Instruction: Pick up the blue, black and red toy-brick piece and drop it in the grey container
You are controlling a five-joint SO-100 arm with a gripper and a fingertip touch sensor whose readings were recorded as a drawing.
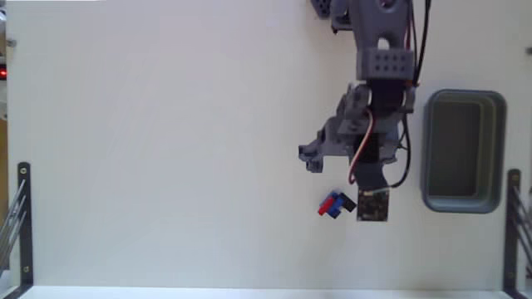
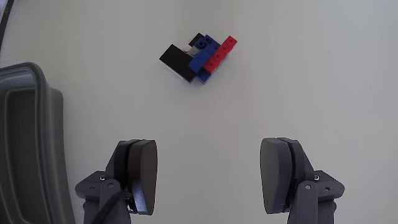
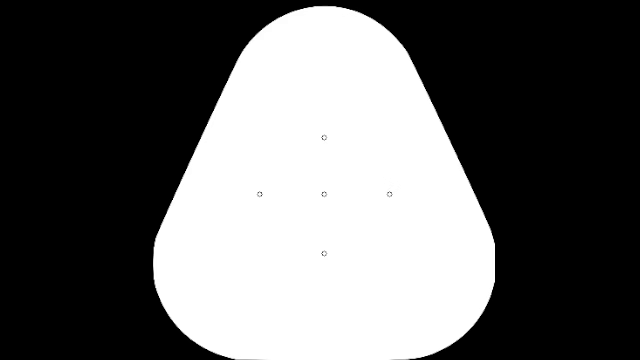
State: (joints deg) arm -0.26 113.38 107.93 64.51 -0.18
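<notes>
The pincer [image 2: 208, 180], two dark grey plastic fingers [image 2: 140, 174] on the grey printed arm, stands wide open and holds nothing; bare white desk [image 2: 323, 74] shows between the pads in the wrist view. The toy-brick piece [image 2: 202, 57], a small cluster of joined red, blue and black plastic bricks with a white bit, lies on the desk ahead of the fingertips in that view, clear of both fingers and slightly toward the left one. In the fixed view the same piece [image 1: 334, 203] sits just below the pincer [image 1: 332, 162], touching or just beside the small dark square circuit board [image 1: 373, 204] on the arm. The grey plastic rectangular container [image 1: 464, 149], rounded at the corners with a darker inside, stands to the pincer's right in the fixed view, near the arm; its rim [image 2: 28, 118] fills the wrist view's left edge.
</notes>
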